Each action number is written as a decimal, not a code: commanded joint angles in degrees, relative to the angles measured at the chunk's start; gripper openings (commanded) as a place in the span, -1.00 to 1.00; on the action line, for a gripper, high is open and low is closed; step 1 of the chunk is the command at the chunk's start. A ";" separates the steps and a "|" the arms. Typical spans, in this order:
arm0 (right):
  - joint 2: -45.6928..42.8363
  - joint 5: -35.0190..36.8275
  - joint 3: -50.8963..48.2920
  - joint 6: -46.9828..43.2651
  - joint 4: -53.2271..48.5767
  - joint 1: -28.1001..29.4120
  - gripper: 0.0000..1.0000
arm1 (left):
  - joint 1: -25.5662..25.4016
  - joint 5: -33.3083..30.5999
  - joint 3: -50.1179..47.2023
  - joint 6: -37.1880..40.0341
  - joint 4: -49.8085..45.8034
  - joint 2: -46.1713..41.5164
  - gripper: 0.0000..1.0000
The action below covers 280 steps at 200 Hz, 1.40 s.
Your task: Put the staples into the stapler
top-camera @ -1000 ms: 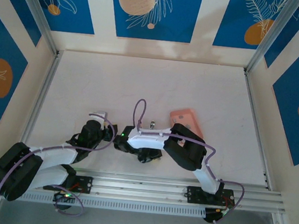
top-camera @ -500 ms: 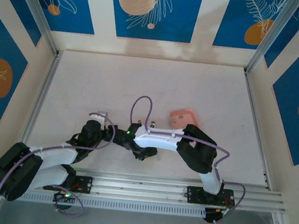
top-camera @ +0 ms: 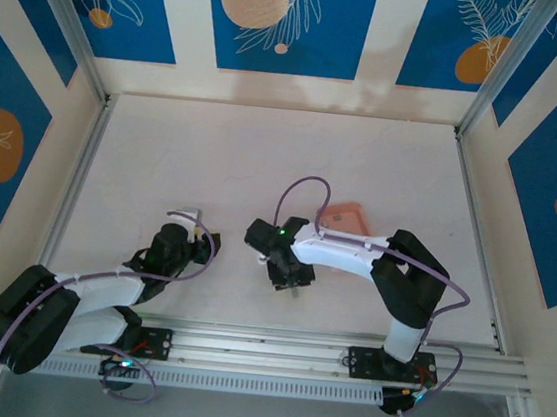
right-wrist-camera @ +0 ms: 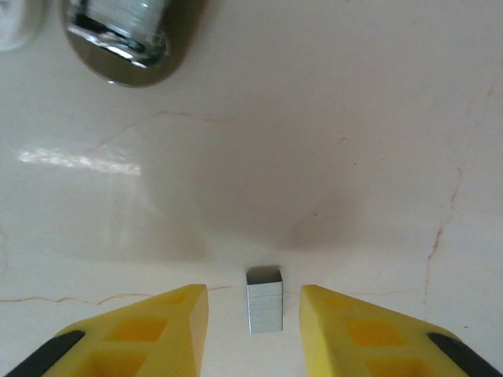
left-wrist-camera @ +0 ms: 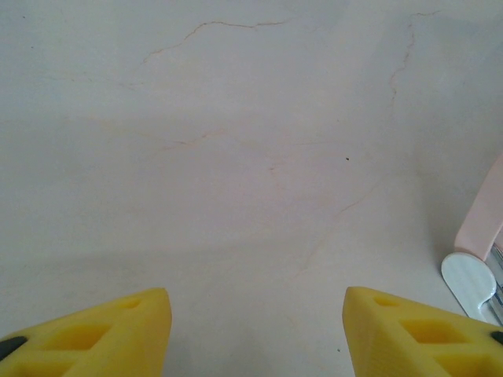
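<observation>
1. Found staples, 1 small grey strip, resting on the tabletop between the fingers of the right tool.
2. Noted right tool narrowly parted, with a slim gap on each side of the staples; not touching them, gripping nothing.
3. Recorded a shiny metal object over a dark patch at the top edge of the right wrist view, well apart from the staples; cannot identify further.
4. Noted left tool moderately wide, holding nothing, with bare tabletop between its fingers.
5. Logged stapler, pale pink and white, at the right edge of the left wrist view, near the left tool.
6. Seen from above: pink tray just beyond the right arm, partly covered by it; both tools low over the near half of the tabletop, apart from each other.
</observation>
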 commanded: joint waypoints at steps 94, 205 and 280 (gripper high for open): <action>-1.30 -7.38 -3.27 -2.55 -0.05 -3.37 -0.24 | 0.58 1.04 -0.09 0.96 1.07 -0.44 0.21; -0.39 -9.87 -5.30 -3.08 3.63 -5.61 -0.47 | 0.55 0.65 -0.43 0.91 0.72 -0.79 0.21; -0.45 -7.00 -5.04 -1.30 3.60 -5.80 -0.61 | 0.61 0.42 -0.42 1.26 0.86 -0.87 0.22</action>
